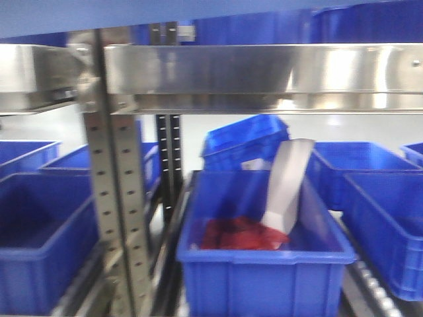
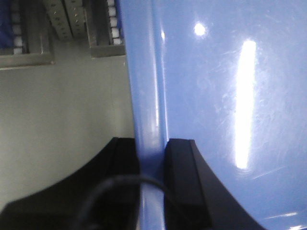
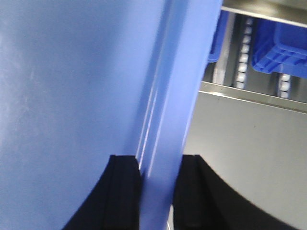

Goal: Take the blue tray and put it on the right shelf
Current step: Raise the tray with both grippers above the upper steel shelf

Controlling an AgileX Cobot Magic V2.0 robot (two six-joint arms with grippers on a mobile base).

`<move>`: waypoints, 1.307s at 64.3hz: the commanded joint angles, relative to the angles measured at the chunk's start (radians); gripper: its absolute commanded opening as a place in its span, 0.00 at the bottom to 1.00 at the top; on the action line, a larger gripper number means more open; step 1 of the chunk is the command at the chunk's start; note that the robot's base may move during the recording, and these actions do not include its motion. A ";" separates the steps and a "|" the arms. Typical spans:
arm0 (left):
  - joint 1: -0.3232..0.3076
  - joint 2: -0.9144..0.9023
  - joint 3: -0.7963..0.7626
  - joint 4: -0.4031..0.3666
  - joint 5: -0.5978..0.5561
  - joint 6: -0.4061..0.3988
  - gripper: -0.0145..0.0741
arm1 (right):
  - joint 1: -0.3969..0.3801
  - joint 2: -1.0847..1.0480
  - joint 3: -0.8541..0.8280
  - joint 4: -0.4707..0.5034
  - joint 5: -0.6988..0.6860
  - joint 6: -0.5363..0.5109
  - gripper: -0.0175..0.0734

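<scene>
L gripper point(image 2: 152, 165) clamped on blue tray point(image 2: 225, 120) rim | R gripper point(image 3: 157, 184) likewise, opp. edge | tray spanned between both arms, right shelf point(image 1: 264, 69) lay ahead

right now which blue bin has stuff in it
The front centre bin: it holds a red item and a pale object sticking up. The other bins show nothing inside.
</scene>
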 commanded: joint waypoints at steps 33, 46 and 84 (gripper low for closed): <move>-0.008 -0.029 -0.021 0.007 0.103 0.032 0.11 | -0.004 -0.031 -0.025 -0.051 -0.041 -0.032 0.26; -0.008 -0.029 -0.021 0.007 0.103 0.032 0.11 | -0.004 -0.031 -0.025 -0.051 -0.041 -0.032 0.26; -0.008 -0.029 -0.021 0.007 0.103 0.032 0.11 | -0.004 -0.031 -0.025 -0.051 -0.041 -0.032 0.26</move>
